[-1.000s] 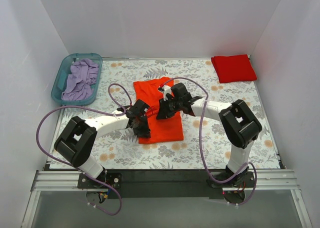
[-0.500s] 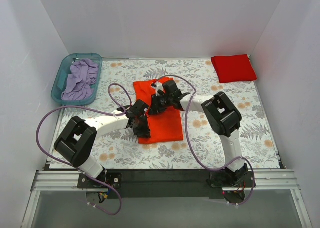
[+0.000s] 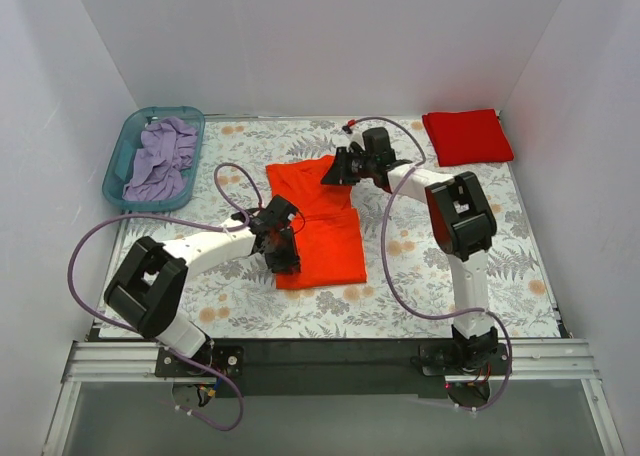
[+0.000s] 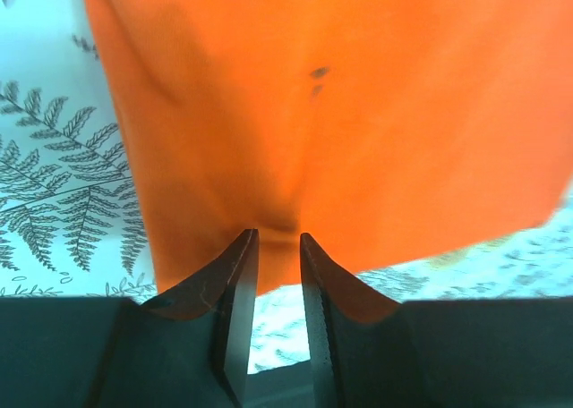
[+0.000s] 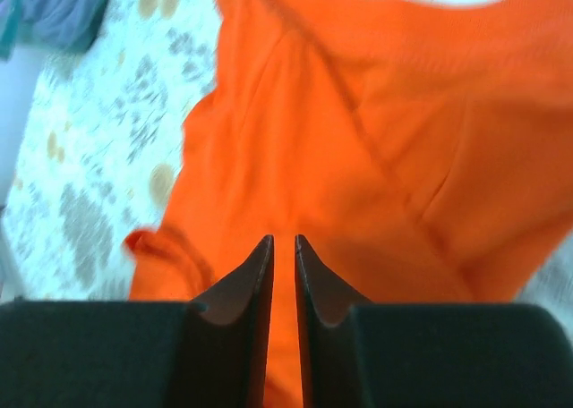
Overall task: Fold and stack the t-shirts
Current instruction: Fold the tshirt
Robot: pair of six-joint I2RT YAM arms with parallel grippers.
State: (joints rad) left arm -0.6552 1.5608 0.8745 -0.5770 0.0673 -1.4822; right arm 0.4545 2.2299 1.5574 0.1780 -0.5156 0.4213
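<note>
The bright orange t-shirt (image 3: 322,238) lies partly folded in the middle of the flowered table. My left gripper (image 3: 285,256) sits at its near left edge. In the left wrist view its jaws (image 4: 276,236) are nearly closed and stand a little apart over a puckered bit of the orange cloth (image 4: 358,113). My right gripper (image 3: 333,172) is at the shirt's far right corner. In the blurred right wrist view its jaws (image 5: 284,238) stand a thin slit apart with orange cloth (image 5: 385,113) between them. The deeper red t-shirt (image 3: 467,136) lies folded at the back right, away from both grippers.
A teal basket (image 3: 118,166) with a lilac cloth (image 3: 160,156) in it stands at the back left. White walls close in the table on three sides. Purple cables loop over the table beside both arms.
My right gripper has moved from the middle of the orange shirt to its far right corner, and the arm has swung back. My left gripper has stayed at the shirt's near left edge.
</note>
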